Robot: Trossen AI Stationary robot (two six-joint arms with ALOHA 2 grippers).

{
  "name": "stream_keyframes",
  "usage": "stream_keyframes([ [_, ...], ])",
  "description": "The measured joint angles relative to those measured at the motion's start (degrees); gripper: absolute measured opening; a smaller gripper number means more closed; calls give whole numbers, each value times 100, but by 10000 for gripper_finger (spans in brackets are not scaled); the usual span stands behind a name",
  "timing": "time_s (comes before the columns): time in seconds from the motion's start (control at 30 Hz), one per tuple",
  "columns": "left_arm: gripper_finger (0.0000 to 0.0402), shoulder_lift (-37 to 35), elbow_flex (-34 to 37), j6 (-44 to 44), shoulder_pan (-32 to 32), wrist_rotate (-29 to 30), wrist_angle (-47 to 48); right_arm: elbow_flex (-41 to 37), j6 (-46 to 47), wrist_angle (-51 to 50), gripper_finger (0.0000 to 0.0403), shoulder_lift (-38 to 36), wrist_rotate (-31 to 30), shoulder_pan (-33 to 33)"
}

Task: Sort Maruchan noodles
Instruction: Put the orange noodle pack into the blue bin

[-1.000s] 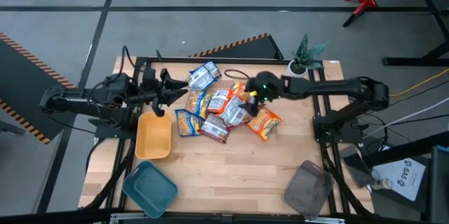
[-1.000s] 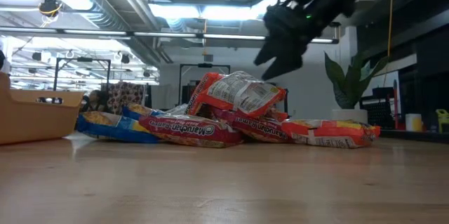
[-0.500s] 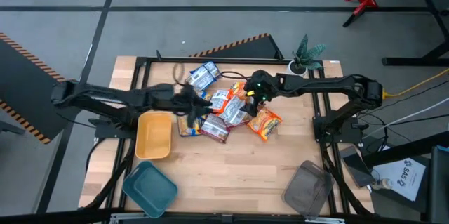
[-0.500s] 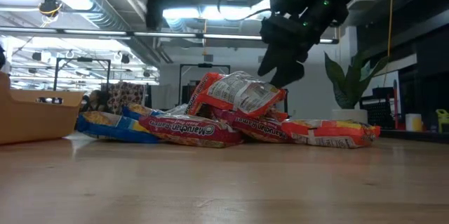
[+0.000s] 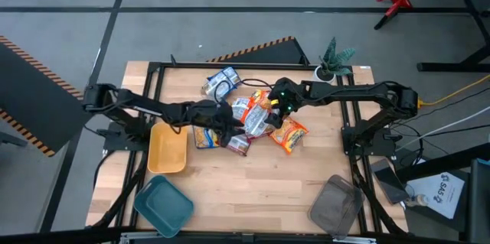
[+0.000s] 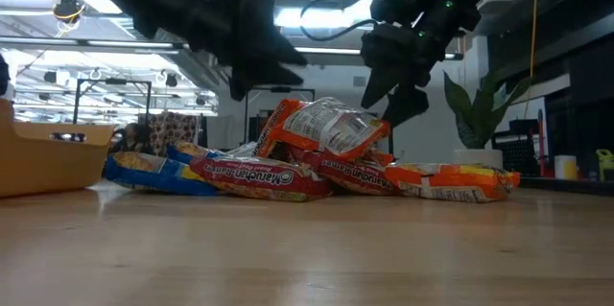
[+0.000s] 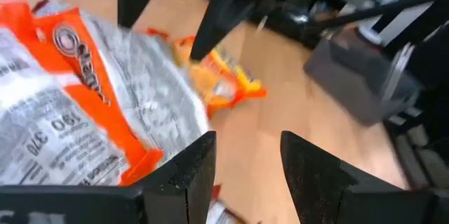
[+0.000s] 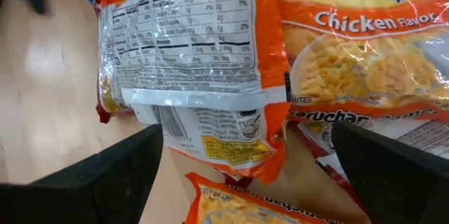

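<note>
The Maruchan noodles (image 5: 246, 118) lie in a loose heap at mid-table: orange, blue-and-yellow and red-brown packets, some resting on others. In the low view the heap (image 6: 326, 153) peaks in an orange-and-silver packet propped on the ones below. My left gripper (image 5: 233, 124) hovers open above the heap's left part; its wrist view shows the open fingers (image 7: 245, 175) beside an orange-and-silver packet (image 7: 84, 104). My right gripper (image 5: 274, 106) hangs open over the heap's right part, above a face-down orange packet (image 8: 196, 55) and a chicken-flavour packet (image 8: 358, 41).
A yellow tray (image 5: 167, 150) sits left of the heap, with a teal tray (image 5: 162, 204) at the near left and a grey tray (image 5: 335, 204) at the near right. A small potted plant (image 5: 334, 60) stands at the far right corner. Bare wood lies between heap and near edge.
My left arm has come down and a little rightward, and its gripper now hangs above the heap's left part. My right gripper has stayed over the heap's right part. The packets have not moved.
</note>
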State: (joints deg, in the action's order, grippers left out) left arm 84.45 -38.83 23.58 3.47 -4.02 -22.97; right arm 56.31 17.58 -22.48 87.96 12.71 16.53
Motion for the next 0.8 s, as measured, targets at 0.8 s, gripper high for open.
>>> stream_keyframes([
  [0.8,155,1101,-350,-342,413,665,450,-4,497,165,399,16,609,-279],
])
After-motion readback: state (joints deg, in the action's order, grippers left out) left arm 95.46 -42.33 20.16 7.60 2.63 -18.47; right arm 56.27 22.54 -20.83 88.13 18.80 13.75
